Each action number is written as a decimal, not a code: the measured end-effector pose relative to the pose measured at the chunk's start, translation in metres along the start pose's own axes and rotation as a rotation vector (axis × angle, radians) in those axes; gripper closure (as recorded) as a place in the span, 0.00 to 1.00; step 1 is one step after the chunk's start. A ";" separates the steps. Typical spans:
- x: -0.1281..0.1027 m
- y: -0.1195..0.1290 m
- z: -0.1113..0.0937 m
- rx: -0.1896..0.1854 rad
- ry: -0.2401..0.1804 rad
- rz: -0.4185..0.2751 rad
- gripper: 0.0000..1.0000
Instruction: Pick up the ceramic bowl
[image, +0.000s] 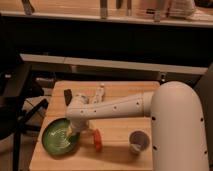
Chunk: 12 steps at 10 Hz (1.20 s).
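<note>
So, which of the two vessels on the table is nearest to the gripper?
The green ceramic bowl, wide and shallow: the gripper is at its rim. The small cup stands apart, past the orange object.

One ceramic bowl (57, 137), one small cup (138, 142), one orange object (97, 140), one gripper (75, 130) over the bowl's rim.

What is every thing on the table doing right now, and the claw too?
Green bowl: right way up, sitting on the table, not lifted.
Claw: open, down at the bowl's right edge.
Cup: standing upright, away from the claw.
Orange thing: lying on the table between bowl and cup.
</note>
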 end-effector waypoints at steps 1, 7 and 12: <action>0.000 0.000 0.001 0.001 -0.004 -0.004 0.20; -0.002 0.004 0.004 0.004 -0.012 -0.017 0.47; -0.003 0.004 0.002 0.008 -0.011 -0.023 0.96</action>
